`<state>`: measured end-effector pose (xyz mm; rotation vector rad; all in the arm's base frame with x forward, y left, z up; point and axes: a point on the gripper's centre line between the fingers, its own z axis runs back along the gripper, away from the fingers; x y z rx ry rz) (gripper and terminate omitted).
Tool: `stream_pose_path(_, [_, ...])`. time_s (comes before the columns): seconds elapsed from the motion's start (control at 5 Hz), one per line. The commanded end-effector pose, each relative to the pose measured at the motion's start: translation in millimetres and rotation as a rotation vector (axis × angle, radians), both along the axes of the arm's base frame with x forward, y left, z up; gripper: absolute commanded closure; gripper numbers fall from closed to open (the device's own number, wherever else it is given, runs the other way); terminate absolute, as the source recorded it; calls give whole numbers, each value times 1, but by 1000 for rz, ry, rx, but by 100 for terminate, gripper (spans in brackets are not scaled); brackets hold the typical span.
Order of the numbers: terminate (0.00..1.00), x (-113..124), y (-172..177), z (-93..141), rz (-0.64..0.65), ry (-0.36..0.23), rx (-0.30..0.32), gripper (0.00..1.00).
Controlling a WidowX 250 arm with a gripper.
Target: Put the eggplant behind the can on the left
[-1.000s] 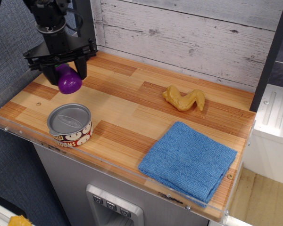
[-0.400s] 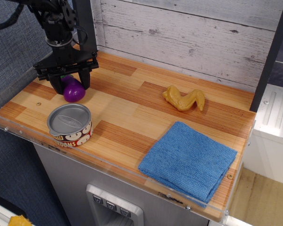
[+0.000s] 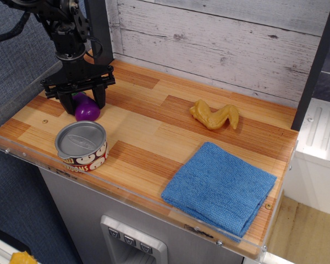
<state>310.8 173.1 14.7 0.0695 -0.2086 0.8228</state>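
The purple eggplant [image 3: 88, 111] sits low on the wooden tabletop [image 3: 154, 137] at the back left, just behind the can [image 3: 81, 146]. The can has a silver lid and a red-and-white mushroom label and stands upright near the front left edge. My black gripper [image 3: 83, 106] comes straight down over the eggplant, one finger on each side of it, shut on it. The eggplant's stem end is hidden by the gripper body. A small gap of bare wood lies between eggplant and can.
A yellow-tan curved toy piece [image 3: 214, 115] lies at the back centre-right. A folded blue cloth [image 3: 220, 187] lies at the front right. A grey plank wall [image 3: 220, 38] runs behind the table, with a black post [image 3: 99, 27] next to my arm.
My gripper has come down and slightly right with the eggplant, from above the back left corner to tabletop level behind the can. The finger spacing looks the same.
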Motion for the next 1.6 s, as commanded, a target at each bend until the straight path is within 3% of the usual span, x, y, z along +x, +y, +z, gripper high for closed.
stream_pose_path(0.0, [0, -6, 14, 25, -28, -56, 24, 0])
stream_pose_path(0.2, [0, -10, 15, 39, -72, -85, 100, 0])
stream_pose_path(0.6, [0, -33, 0, 80, -106, -204, 195, 0])
stream_pose_path(1.0, [0, -33, -38, 95, -220, -222, 231, 0])
stream_pose_path(1.4, [0, -14, -88, 92, -467, -221, 222, 0])
